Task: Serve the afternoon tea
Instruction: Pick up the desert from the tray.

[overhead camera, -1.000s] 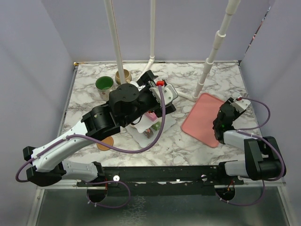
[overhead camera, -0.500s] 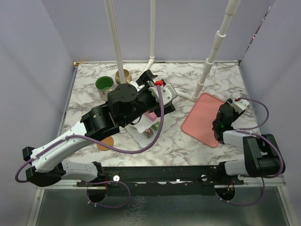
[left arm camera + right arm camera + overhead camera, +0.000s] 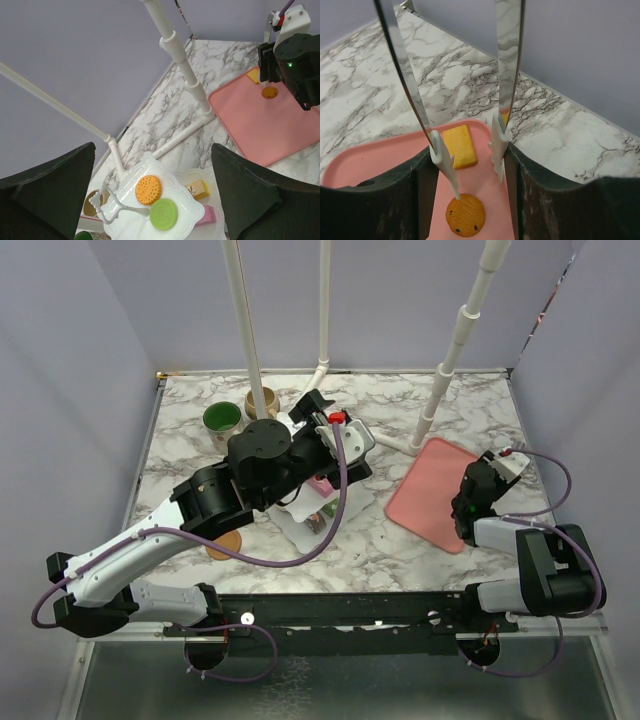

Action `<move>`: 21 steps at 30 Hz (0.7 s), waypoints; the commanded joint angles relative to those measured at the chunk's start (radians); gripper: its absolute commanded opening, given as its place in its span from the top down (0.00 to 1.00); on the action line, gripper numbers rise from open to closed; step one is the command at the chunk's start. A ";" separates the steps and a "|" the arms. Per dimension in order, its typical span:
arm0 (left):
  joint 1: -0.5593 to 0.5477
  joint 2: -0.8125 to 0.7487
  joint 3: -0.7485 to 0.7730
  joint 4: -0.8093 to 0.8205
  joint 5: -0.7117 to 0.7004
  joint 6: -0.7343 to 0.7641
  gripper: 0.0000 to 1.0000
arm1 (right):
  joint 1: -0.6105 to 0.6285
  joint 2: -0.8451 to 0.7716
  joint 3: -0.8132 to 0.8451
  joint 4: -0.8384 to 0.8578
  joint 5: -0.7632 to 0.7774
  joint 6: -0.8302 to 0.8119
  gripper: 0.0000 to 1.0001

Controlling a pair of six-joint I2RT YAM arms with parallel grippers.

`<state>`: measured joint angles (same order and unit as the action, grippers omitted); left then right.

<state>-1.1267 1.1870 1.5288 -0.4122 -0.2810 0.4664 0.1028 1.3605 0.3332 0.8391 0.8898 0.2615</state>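
The white tiered stand [image 3: 300, 518] sits mid-table, mostly hidden under my left arm. My left gripper [image 3: 335, 452] hovers above it, open and empty. In the left wrist view [image 3: 150, 170] its top plate [image 3: 127, 220] holds an orange biscuit [image 3: 148, 189] and a green biscuit [image 3: 163, 214]; a yellow pastry [image 3: 196, 189] and a pink pastry [image 3: 210, 216] lie on the lower plate. My right gripper [image 3: 466, 520] [image 3: 470, 170] is shut on metal tongs [image 3: 498, 147], their tips apart over a round brown cookie [image 3: 465, 215]. A yellow rectangular biscuit [image 3: 458, 146] lies just beyond.
The cookie and yellow biscuit lie on the flat pink tray [image 3: 425, 495] at the right. A green-lined mug [image 3: 222, 420] and a beige mug [image 3: 262, 401] stand at the back left. A brown coaster [image 3: 228, 540] lies near the stand. White pipes [image 3: 450, 355] rise at the back.
My right gripper with the tongs has shifted very slightly over the tray. The left arm has barely moved.
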 commanded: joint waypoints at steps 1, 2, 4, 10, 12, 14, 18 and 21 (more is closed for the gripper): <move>0.004 -0.026 -0.008 0.016 -0.015 -0.009 0.01 | -0.006 0.036 0.040 0.004 0.021 0.017 0.46; 0.004 -0.028 -0.007 0.017 -0.016 -0.008 0.01 | -0.006 0.046 0.050 -0.007 0.032 0.022 0.46; 0.004 -0.028 -0.008 0.017 -0.017 -0.008 0.01 | -0.006 0.053 0.047 0.006 0.029 0.018 0.46; 0.004 -0.027 -0.012 0.016 -0.015 -0.006 0.01 | -0.006 -0.029 -0.012 -0.036 -0.026 0.058 0.46; 0.004 -0.026 -0.014 0.017 -0.014 -0.005 0.01 | -0.006 -0.065 -0.035 -0.036 -0.077 0.056 0.46; 0.004 -0.027 -0.016 0.017 -0.013 -0.005 0.01 | -0.005 -0.085 -0.038 -0.048 -0.120 0.050 0.46; 0.004 -0.031 -0.018 0.017 -0.010 -0.008 0.01 | -0.006 -0.106 -0.050 -0.051 -0.200 0.030 0.46; 0.004 -0.035 -0.018 0.017 -0.013 -0.009 0.01 | -0.006 -0.119 -0.064 -0.042 -0.239 0.012 0.46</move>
<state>-1.1267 1.1778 1.5181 -0.4057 -0.2810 0.4667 0.1024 1.2671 0.2905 0.8089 0.7406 0.2897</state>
